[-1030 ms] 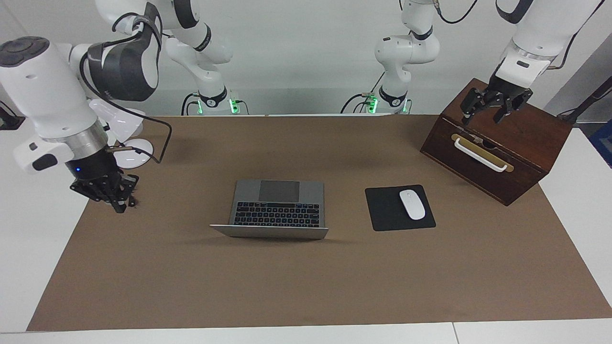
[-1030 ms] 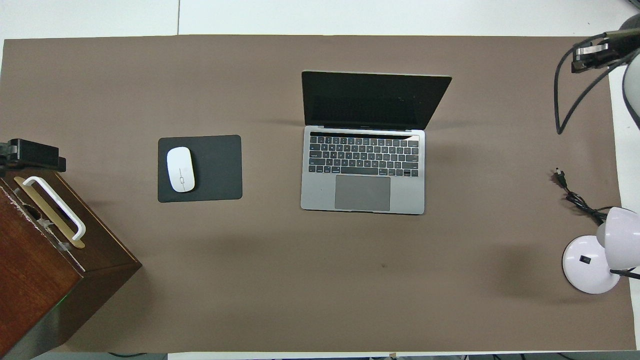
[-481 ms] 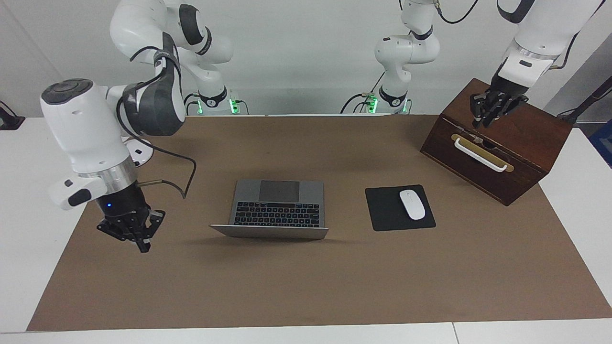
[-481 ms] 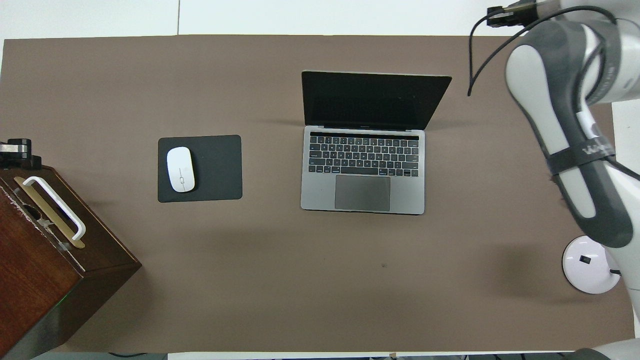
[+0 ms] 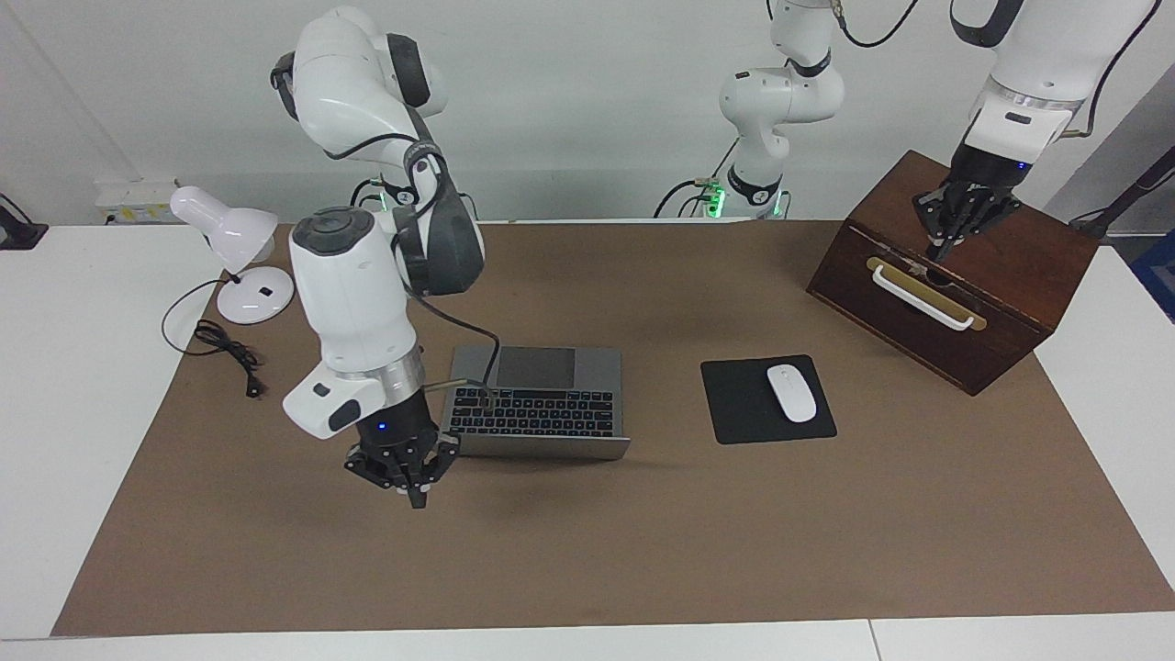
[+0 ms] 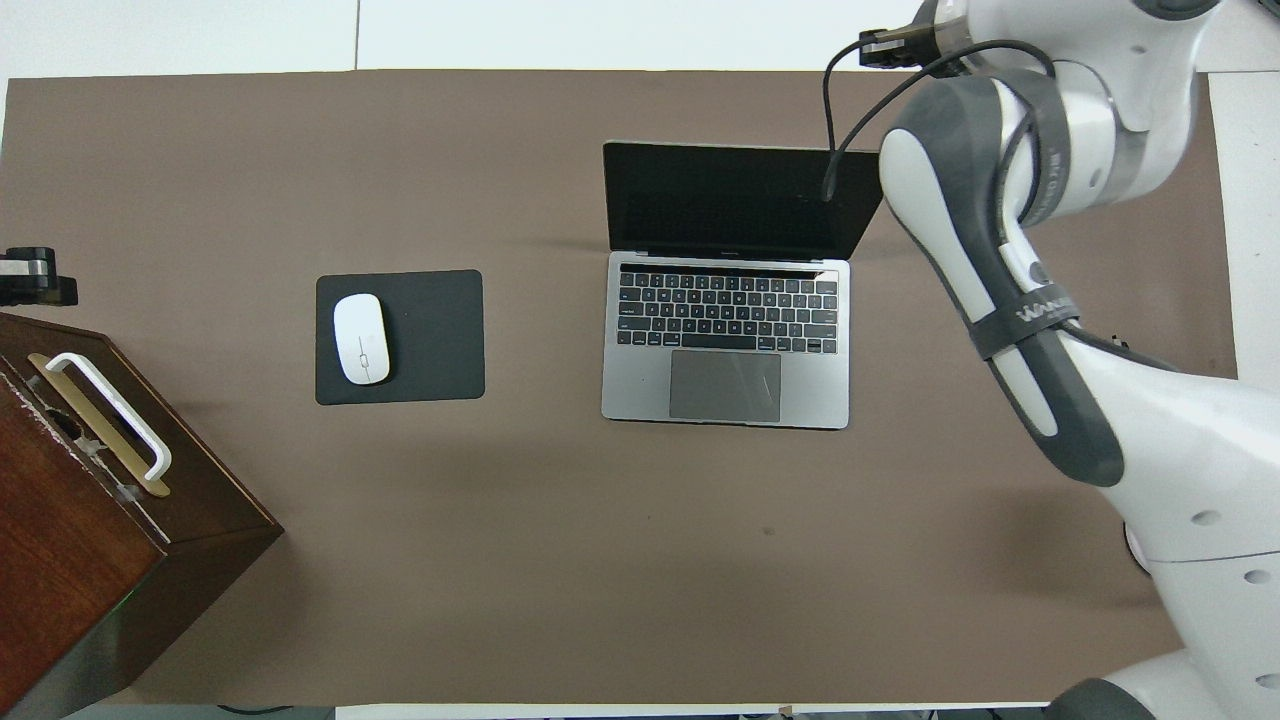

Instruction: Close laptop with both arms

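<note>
The silver-grey laptop [image 5: 537,367] lies open in the middle of the brown mat, its lid tilted back away from the robots. It also shows in the overhead view [image 6: 640,390], with a dark screen. My right gripper [image 5: 410,488] points down, well above the mat. It is at the lid's corner toward the right arm's end, and I cannot tell whether it touches the lid. In the overhead view the right arm [image 6: 1000,280] hides the lid's corner. My left gripper [image 5: 945,240] hangs over the top of the wooden box.
A dark wooden box [image 5: 1010,275] with a white handle [image 5: 918,298] stands at the left arm's end. A white mouse [image 5: 791,392] lies on a black mouse pad [image 5: 734,404] between box and laptop. A white desk lamp [image 5: 229,239] and its cable [image 5: 225,344] are at the right arm's end.
My right arm has swung from the mat's edge in to the laptop's lid corner, uncovering the lamp. My left gripper has turned slightly and closed over the box. The laptop has not moved.
</note>
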